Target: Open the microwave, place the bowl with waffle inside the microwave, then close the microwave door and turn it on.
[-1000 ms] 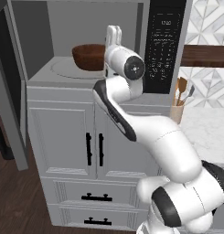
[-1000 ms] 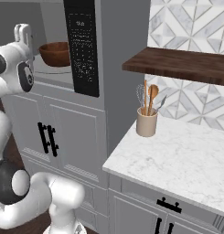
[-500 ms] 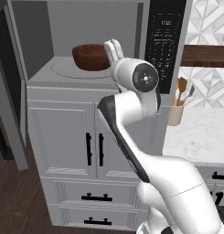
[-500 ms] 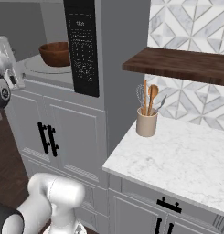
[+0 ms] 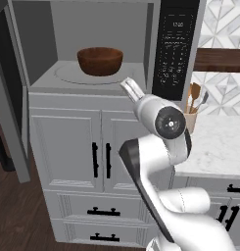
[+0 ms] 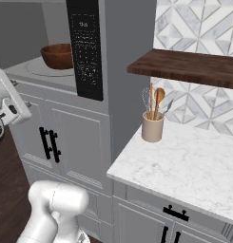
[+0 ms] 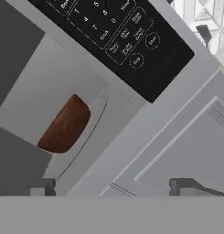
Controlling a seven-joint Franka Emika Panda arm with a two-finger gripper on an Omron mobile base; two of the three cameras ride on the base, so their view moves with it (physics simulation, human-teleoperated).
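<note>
Left base view: the large grey built-in microwave (image 5: pixel 99 54) is standing open, its round turntable plate (image 5: pixel 89 74) carrying the round, glossy dark brown wooden-looking bowl (image 5: pixel 100 60), which is sitting upright near the middle of the cavity; the waffle inside cannot be made out. The black keypad panel (image 5: pixel 176 46) is flanking the cavity at right, and the grey-framed microwave door (image 5: pixel 9 93) is hanging swung out at the far left edge. The white arm is rising from the lower right, its gripper (image 5: pixel 132 89) pointing up toward the cavity's lower front edge, apart from the bowl and holding nothing. Below, grey panelled cabinet doors (image 5: pixel 99 147) with short black handles are facing the camera; a beige utensil holder (image 5: pixel 191 120) with wooden spoons is standing on the white marble table (image 5: pixel 217 147). Right base view: the bowl (image 6: pixel 57 55) is resting in the cavity left of the keypad panel (image 6: pixel 84 47); the utensil holder (image 6: pixel 152 126) is standing beneath a dark wooden shelf (image 6: pixel 184 66). Hand view: the two dark fingertips (image 7: pixel 189 186) are standing wide apart with nothing between them, and the bowl (image 7: pixel 64 124) is lying ahead on the turntable, beside the keypad panel (image 7: pixel 118 36).
</note>
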